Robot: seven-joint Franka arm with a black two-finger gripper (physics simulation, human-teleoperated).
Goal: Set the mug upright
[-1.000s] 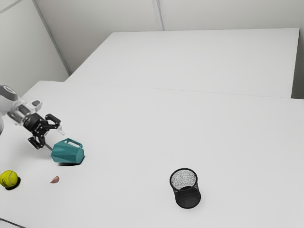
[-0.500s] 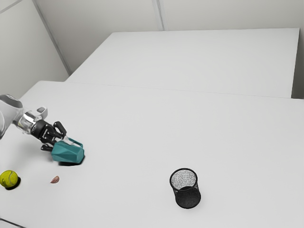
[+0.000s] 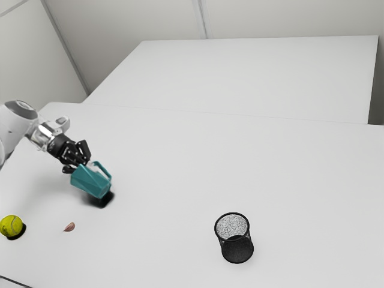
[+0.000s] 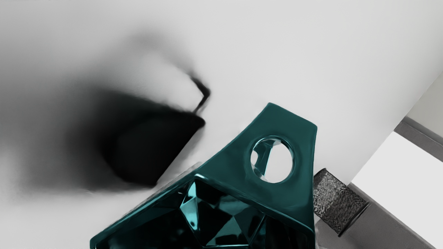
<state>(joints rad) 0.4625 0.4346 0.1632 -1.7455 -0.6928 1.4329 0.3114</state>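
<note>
The claw [image 3: 83, 162] is clenched on the teal mug [image 3: 91, 180] at its mouth end and holds it up off the white tabletop [image 3: 174, 186], over toward the exterior view's left. The mug hangs tilted, neither upright nor flat on its side: its mouth faces up toward the claw, and its base points down and toward the exterior view's right. The handle [image 3: 104, 170] stands on the mug's upper side, toward the exterior view's right. A dark shadow [image 3: 103, 200] lies below the base. In the wrist view the open mouth faces the camera, with the faceted inside showing, and the handle has a rounded opening through it; the mug's shadow falls on the tabletop, apart from the mug. The white arm [image 3: 17, 123] comes in from the exterior view's left. A yellow-green tennis ball [image 3: 11, 225] rests near the exterior view's left edge, closer to that camera than the mug. Between the ball and the black mesh cup [image 3: 236, 238] lies a small pinkish piece [image 3: 69, 227], nearer the ball. The mesh cup stands upright on the tabletop, well apart from the mug, toward the exterior view's right.
</note>
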